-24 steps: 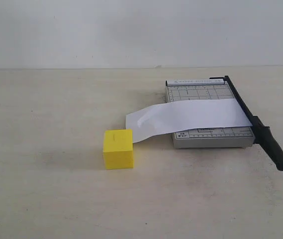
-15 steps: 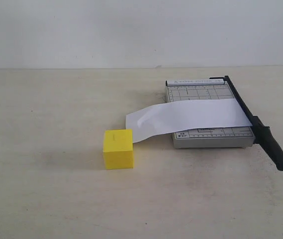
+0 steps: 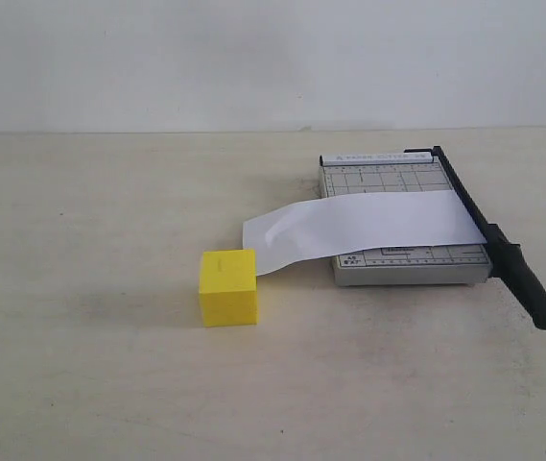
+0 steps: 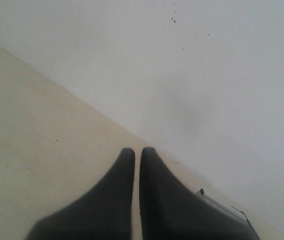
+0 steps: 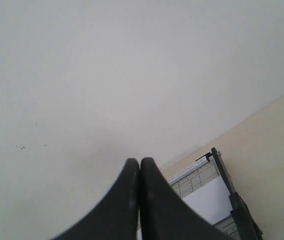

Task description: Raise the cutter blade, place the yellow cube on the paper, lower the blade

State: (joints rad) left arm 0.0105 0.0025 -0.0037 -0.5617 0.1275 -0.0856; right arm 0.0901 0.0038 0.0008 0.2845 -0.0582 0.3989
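The yellow cube [image 3: 227,286] sits on the table, just touching the free left end of the white paper [image 3: 364,224]. The strip lies across the grey trimmer [image 3: 402,219]. The cutter blade [image 3: 493,240] lies flat along the trimmer's right edge, its thick handle pointing to the front. Neither arm shows in the exterior view. In the left wrist view my left gripper [image 4: 134,151] is shut and empty above the table, with a trimmer corner [image 4: 221,205] beyond it. My right gripper [image 5: 140,161] is shut and empty; past it lie the trimmer [image 5: 196,178], paper [image 5: 209,202] and blade [image 5: 236,205].
A pale wall [image 3: 273,62] rises behind the beige table [image 3: 90,365]. Nothing else stands on the table besides the trimmer and the cube.
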